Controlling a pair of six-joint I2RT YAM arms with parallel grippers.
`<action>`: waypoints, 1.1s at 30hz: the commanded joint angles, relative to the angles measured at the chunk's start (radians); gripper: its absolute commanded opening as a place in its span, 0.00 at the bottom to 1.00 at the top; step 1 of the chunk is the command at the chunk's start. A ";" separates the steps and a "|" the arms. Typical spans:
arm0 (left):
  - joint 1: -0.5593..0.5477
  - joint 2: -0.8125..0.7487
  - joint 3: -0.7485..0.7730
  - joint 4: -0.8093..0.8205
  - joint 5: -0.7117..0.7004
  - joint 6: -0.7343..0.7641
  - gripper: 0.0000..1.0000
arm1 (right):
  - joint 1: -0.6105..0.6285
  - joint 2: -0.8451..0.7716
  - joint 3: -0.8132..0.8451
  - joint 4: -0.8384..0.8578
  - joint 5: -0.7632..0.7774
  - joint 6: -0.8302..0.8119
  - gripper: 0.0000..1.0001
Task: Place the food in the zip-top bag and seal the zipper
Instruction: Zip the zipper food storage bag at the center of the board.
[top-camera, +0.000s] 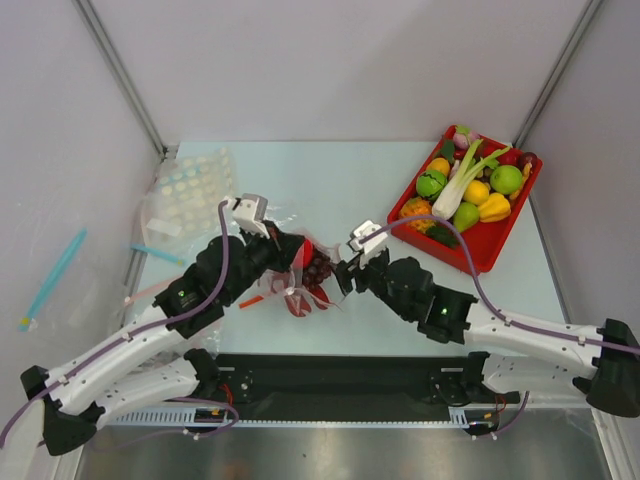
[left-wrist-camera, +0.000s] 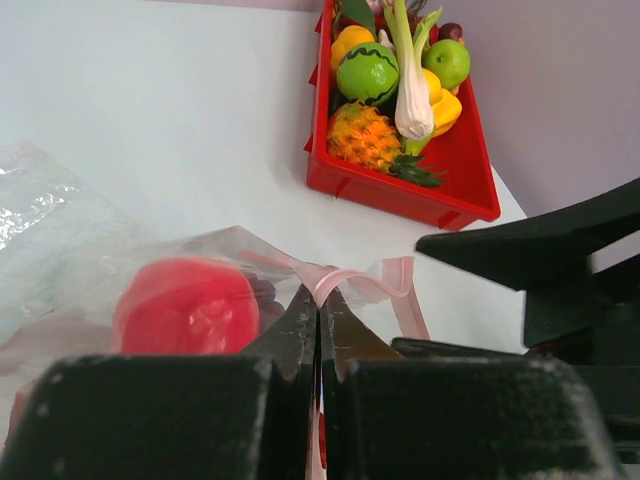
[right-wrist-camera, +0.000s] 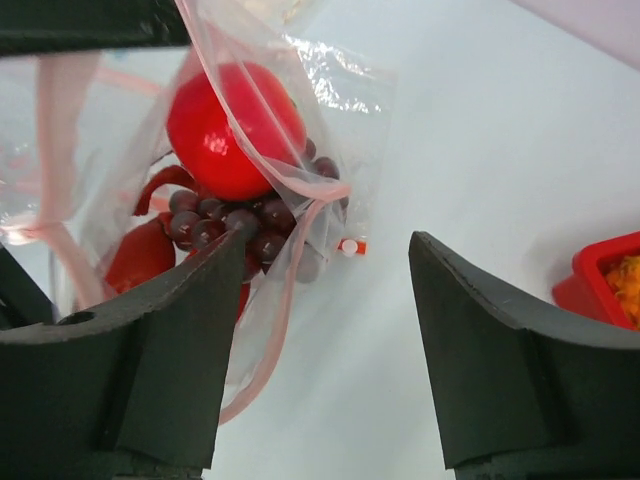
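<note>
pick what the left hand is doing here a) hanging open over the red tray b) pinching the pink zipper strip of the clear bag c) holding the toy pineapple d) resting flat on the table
B: in the left wrist view the left hand is shut on the zipper at the mouth of the zip-top bag.

Two white-and-black arms
White lower links, black upper housings, lilac cables alongside, a white camera block behind each matte black gripper.
</note>
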 joint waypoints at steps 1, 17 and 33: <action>0.000 -0.050 0.021 0.083 -0.031 -0.003 0.01 | -0.016 0.063 0.076 -0.057 -0.016 0.038 0.71; -0.004 0.042 0.027 0.164 0.329 0.112 0.88 | -0.258 -0.104 0.070 -0.151 -0.112 0.326 0.00; -0.213 0.051 -0.161 0.395 0.217 0.441 0.91 | -0.596 -0.063 0.059 -0.178 -0.501 0.504 0.00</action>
